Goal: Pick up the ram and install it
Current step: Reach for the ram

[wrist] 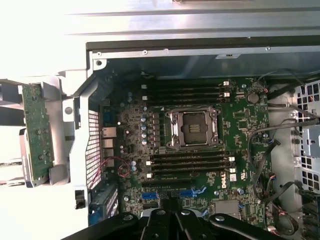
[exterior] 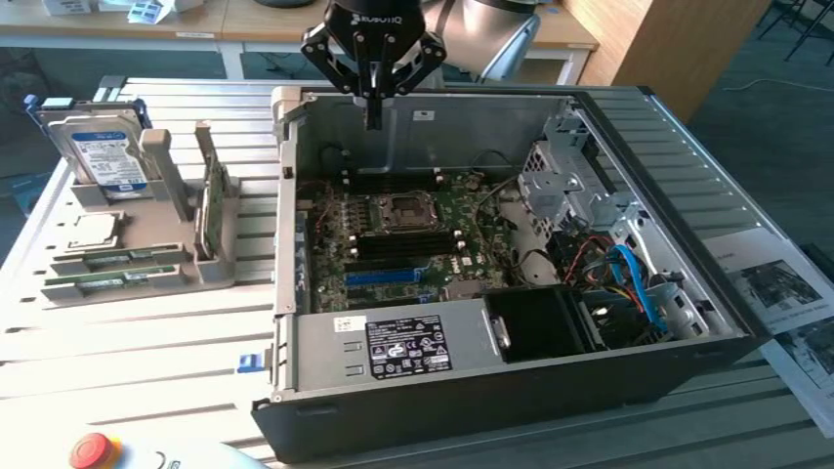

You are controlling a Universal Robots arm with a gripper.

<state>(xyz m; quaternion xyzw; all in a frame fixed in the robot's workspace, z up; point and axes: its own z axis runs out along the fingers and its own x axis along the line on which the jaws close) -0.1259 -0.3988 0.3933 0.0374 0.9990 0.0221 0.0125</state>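
Gripper (exterior: 375, 115) is pinched together on nothing, hanging over the rear wall of the open case (exterior: 521, 401). There is free air above the green motherboard (exterior: 417, 230), which is boxed in by sheet-metal walls, the drive cage (exterior: 573, 191) on the exterior view's right and the labelled power supply (exterior: 326, 337) in front. The ram (exterior: 206, 205) is well apart from the gripper, outside the case on the exterior view's left: a thin green stick standing on edge in a slot of the grey holder (exterior: 170, 264), near the silver hard drive (exterior: 104, 156), on a ribbed pale table (exterior: 131, 371).
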